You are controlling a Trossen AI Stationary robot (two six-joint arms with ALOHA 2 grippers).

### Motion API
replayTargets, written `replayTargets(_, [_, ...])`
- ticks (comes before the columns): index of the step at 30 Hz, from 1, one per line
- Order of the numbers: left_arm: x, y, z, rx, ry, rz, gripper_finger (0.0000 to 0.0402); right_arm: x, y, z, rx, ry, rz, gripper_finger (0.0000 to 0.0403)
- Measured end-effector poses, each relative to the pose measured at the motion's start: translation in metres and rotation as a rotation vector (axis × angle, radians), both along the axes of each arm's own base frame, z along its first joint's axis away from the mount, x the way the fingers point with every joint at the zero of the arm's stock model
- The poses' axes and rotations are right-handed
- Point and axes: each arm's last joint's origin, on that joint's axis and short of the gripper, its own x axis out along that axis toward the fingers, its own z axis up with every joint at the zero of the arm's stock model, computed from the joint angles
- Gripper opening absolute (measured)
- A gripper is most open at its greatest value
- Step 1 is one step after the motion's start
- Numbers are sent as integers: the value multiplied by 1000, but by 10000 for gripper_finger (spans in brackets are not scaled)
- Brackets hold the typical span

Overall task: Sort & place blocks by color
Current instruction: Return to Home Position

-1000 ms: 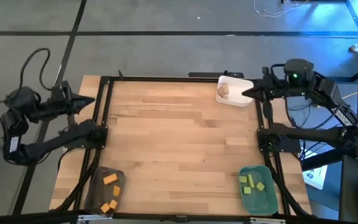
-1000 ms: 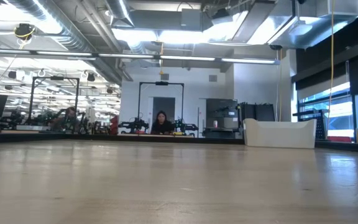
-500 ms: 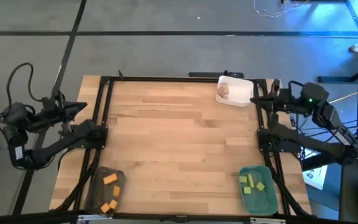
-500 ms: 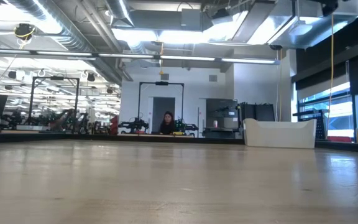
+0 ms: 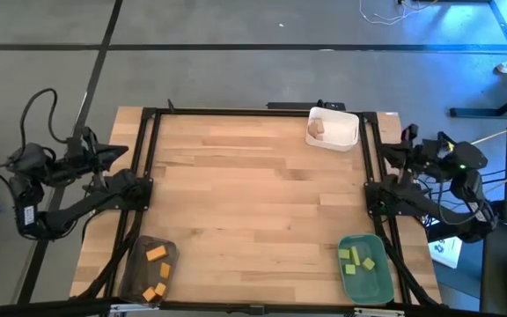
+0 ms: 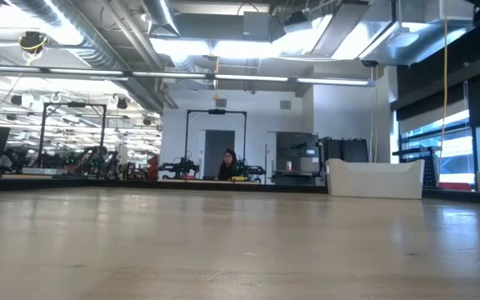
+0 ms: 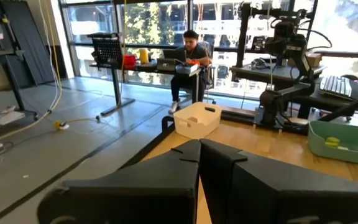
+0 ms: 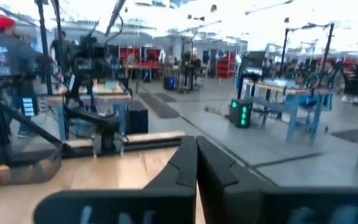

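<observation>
Blocks lie sorted by colour in three trays on the bench (image 5: pixel 253 202).

Seen from above, the orange blocks (image 5: pixel 155 269) are laid in the grey tray (image 5: pixel 137 264) at the lower left corner. The green blocks (image 5: pixel 356 258) are laid in the green tray (image 5: pixel 381 282) at the lower right, and the tan blocks (image 5: pixel 317 129) in the white tray (image 5: pixel 346 132) at the top right. The left end effector (image 7: pixel 199 144) is held just off the bench's left edge, fingers pressed together, nothing gripped. The right end effector (image 8: pixel 196 144) is held off the right edge, closed the same way.

orange blocks (image 5: pixel 155 254), green blocks (image 5: pixel 356 258) and tan blocks (image 5: pixel 317 130) lie in separate trays (image 5: pixel 372 283).
</observation>
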Motion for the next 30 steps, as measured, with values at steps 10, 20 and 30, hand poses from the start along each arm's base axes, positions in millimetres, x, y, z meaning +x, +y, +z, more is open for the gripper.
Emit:
replayTargets(10, [15,11,-4,60,-15,-6,0,23,-14,-14,-105,-32,-21,0])
replayTargets(20, [67,50,-48,84,-16,-12,0,60,-36,-69,-135,-78,-12,0])
replayTargets(30, [94,70,-92,53,31,-32,0,75,-45,-114,-140,-82,-11,0])
